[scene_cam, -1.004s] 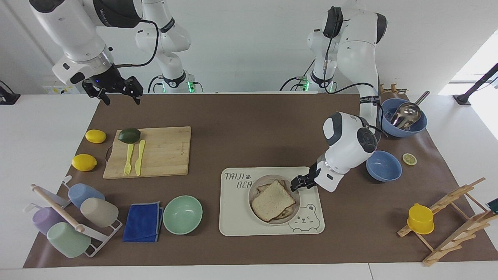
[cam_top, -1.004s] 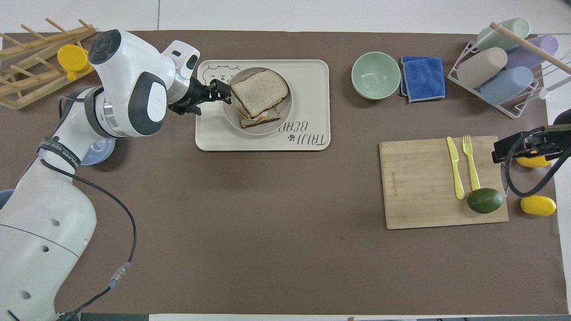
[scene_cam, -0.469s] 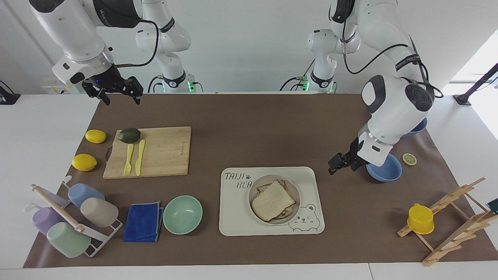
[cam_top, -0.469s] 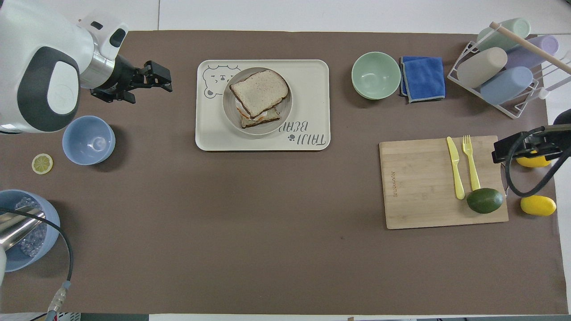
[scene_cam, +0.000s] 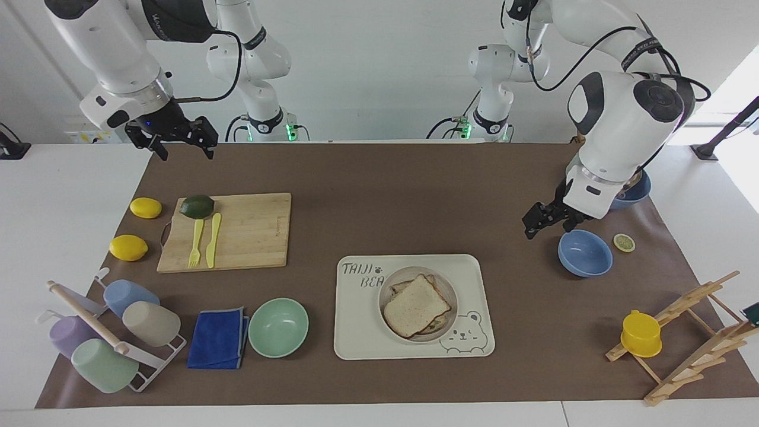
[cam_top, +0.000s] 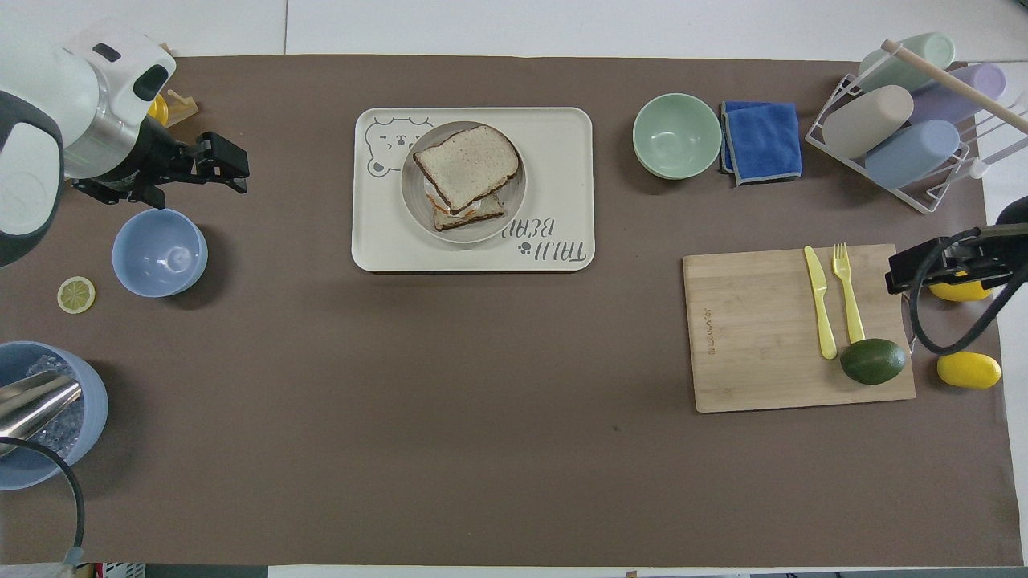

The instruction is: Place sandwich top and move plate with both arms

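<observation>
The sandwich top lies on the lower toasted slice on the round pale plate. The plate stands on the cream bear-printed tray. My left gripper is open and empty, up in the air over the mat between the tray and a small blue bowl. My right gripper is open and empty; it waits raised over the mat's edge at the right arm's end, near the cutting board.
A mint-green bowl, a blue cloth and a cup rack lie beside the tray toward the right arm's end. Avocado, fork and knife lie on the board, two lemons beside it. A wooden rack with a yellow cup stands at the left arm's end.
My left gripper has drawn back from the plate, risen and moved toward the left arm's end. The bread slice stays on the sandwich. The right arm has not moved.
</observation>
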Tool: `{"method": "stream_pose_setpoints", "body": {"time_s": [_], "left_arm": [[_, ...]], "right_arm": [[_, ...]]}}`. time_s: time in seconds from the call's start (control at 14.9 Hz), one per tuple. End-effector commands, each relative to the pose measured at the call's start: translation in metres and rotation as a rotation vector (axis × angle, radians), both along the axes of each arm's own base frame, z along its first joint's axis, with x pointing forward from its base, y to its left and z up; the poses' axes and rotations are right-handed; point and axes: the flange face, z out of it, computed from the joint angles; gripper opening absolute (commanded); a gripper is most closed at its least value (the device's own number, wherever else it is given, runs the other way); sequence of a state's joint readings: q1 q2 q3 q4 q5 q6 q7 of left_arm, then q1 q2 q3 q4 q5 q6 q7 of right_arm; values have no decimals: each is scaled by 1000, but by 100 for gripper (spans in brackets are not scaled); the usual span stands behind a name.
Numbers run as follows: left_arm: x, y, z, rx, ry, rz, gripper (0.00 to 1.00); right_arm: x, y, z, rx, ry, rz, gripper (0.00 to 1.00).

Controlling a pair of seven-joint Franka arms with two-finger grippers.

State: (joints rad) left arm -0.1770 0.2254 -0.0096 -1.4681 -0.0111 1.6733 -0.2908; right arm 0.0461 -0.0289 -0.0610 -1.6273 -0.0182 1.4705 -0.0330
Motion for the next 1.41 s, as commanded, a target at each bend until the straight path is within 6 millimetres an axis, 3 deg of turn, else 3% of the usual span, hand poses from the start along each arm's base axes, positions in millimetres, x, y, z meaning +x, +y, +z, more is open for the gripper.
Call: {"method": "stream_pose_setpoints", "body": {"time_s": [0.0, 0.13, 0.47, 0.54, 0.8, 1.0, 1.34], "left_arm": [[-25, 14, 23, 30, 28, -58, 100], [-36, 37, 25, 44, 60, -87, 100], [-97, 62, 19, 48, 105, -112, 100], [-101, 61, 13, 49, 115, -109, 100], [-100, 49, 21, 1, 84, -108, 100], [-93, 45, 54, -32, 33, -98, 100], [-88, 50, 50, -20, 36, -103, 100]], "right_arm": [[-4, -3, 5, 1, 7, 15, 100], [-4, -4, 5, 1, 7, 14, 100], [-4, -4, 5, 1, 7, 14, 100], [-4, -4, 5, 1, 7, 14, 100], [-4, -4, 5, 1, 7, 12, 100], [-4, -4, 5, 1, 7, 12, 100], [-4, -4, 5, 1, 7, 14, 100]]}}
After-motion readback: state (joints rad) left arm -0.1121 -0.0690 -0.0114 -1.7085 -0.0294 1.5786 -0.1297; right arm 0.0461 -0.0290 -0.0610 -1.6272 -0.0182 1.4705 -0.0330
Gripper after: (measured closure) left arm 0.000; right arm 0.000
